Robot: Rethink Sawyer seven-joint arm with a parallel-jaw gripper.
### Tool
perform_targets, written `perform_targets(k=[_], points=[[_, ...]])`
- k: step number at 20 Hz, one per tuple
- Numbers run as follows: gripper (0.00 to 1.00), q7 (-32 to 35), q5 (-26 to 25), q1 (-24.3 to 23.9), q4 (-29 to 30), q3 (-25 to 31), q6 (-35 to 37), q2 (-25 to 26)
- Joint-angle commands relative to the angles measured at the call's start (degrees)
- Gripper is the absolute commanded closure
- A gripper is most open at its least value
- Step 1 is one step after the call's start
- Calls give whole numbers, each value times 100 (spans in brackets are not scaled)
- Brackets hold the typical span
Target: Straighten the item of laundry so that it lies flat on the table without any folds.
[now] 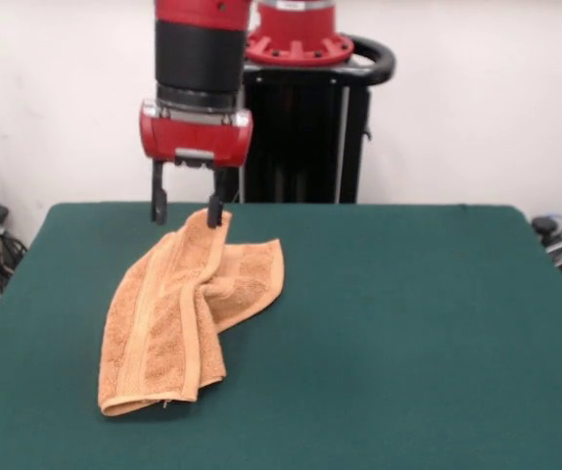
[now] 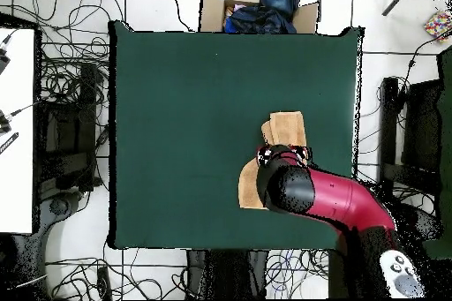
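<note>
Gripper (image 1: 187,209): you have it spread, one finger touching the towel's raised far corner.
Towel (image 1: 185,315): folded over itself, on your counter's left part, front view.
Counter (image 1: 408,323): dark green.
Hidden: overhead, arm covers much of towel.

No legible txt or labels anywhere.

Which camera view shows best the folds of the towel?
The front view. There the towel lies whole in sight, folded over itself, with the open gripper at its far corner. In the overhead view the arm covers much of the towel.
</note>
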Motion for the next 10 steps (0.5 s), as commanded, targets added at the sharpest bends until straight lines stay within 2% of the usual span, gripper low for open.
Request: perform_targets(k=[1, 4, 6, 10], points=[[0, 1549, 206, 373, 7, -50, -1124, 1030], [0, 1528, 276, 438, -60, -101, -1244, 1234], [0, 1429, 351, 376, -172, 61, -1256, 1535], [0, 1540, 512, 602, -348, -102, -1806, 2092]])
